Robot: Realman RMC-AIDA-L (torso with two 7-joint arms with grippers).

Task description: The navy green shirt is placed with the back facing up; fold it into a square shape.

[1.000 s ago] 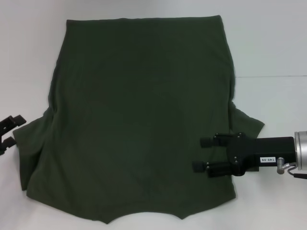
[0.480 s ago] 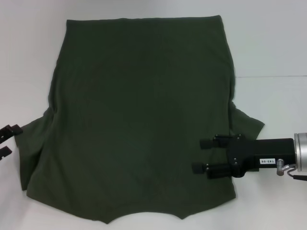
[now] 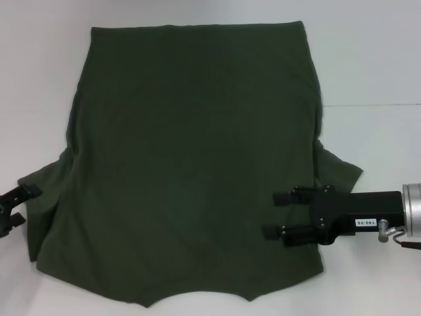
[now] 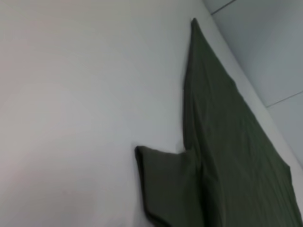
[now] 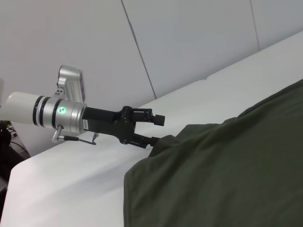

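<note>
The navy green shirt [image 3: 191, 158] lies spread flat on the white table, plain side up, with no lettering showing. Its left sleeve [image 3: 49, 191] and right sleeve [image 3: 339, 171] stick out at the sides. My left gripper [image 3: 20, 204] is open at the outer edge of the left sleeve, at the view's left border. The right wrist view shows it [image 5: 155, 129] open, its lower finger close to the sleeve edge. My right gripper [image 3: 274, 213] is open and empty, hovering over the shirt's lower right part, pointing inward. The left wrist view shows the shirt [image 4: 227, 142] with its sleeve.
The white table [image 3: 375, 59] surrounds the shirt, with a seam line [image 3: 375, 104] on the right. Grey wall panels [image 5: 189, 42] stand behind the table in the right wrist view.
My left gripper drew back toward the left border, then came down and in toward the left sleeve edge. The right gripper and the shirt have stayed put.
</note>
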